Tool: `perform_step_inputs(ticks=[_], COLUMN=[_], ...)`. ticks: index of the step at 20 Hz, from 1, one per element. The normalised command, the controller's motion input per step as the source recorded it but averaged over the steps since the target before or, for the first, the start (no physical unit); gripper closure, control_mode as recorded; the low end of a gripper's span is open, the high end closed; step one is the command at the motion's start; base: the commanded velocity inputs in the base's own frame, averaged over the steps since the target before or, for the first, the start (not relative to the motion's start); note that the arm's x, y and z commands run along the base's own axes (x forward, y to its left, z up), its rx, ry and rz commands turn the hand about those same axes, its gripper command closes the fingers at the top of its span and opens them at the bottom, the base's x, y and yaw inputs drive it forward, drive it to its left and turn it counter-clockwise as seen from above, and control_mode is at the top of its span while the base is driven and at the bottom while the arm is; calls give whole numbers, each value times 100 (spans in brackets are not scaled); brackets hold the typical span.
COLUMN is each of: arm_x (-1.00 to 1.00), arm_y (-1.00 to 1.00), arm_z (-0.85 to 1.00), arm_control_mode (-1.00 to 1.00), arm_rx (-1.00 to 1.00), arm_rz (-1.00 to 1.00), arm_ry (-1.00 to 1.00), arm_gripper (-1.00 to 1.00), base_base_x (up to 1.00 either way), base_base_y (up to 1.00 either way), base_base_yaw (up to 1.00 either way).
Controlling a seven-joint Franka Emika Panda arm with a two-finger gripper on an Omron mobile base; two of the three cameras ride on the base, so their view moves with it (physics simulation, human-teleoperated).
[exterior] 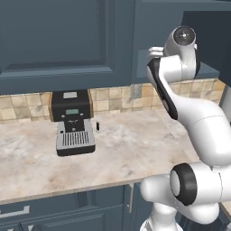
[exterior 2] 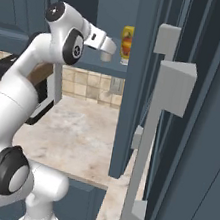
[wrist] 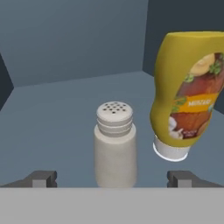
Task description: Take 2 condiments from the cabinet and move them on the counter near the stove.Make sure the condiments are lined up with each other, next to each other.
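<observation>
Inside the open cabinet [exterior 2: 111,11], a pale grey-white shaker [wrist: 114,146] stands on the slate-blue shelf [wrist: 57,113]. A taller yellow bottle [wrist: 187,94] with a red-orange label stands cap-down just to its right. My gripper [wrist: 113,179] is open, and the shaker stands straight ahead between the lines of the two fingertips [wrist: 42,178], apart from both. In the right base view the yellow bottle [exterior 2: 126,44] shows on the shelf, with my gripper [exterior 2: 108,52] reaching in beside it. The beige counter [exterior: 135,144] lies below. The stove is out of view.
A black and silver coffee machine [exterior: 72,122] stands on the counter against the tiled wall. The open cabinet door [exterior 2: 197,147] with its pale handle [exterior 2: 149,129] hangs close on the right. The shelf's back and side walls enclose the condiments.
</observation>
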Motion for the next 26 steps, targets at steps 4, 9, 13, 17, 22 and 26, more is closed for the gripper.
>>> perform_step_inputs(ticks=[4,9,13,17,22,26], arm_x=[6,8,12,11,10,12], arm_y=[-8,-5,-3,-2,-1,0], arm_z=[0,-3,-5,-4,-2,-6], arm_control_mode=[-100,-100,-100,-100,-100,-100], arm_rx=[0,0,0,0,0,0], arm_rz=[-2,-1,-1,-1,-1,-1], arm_ry=[3,5,4,3,3,2], arm_gripper=[-100,-100,-100,-100,-100,-100], base_base_x=[0,0,0,0,0,0], base_base_y=[0,0,0,0,0,0], base_base_yaw=[0,0,0,0,0,0])
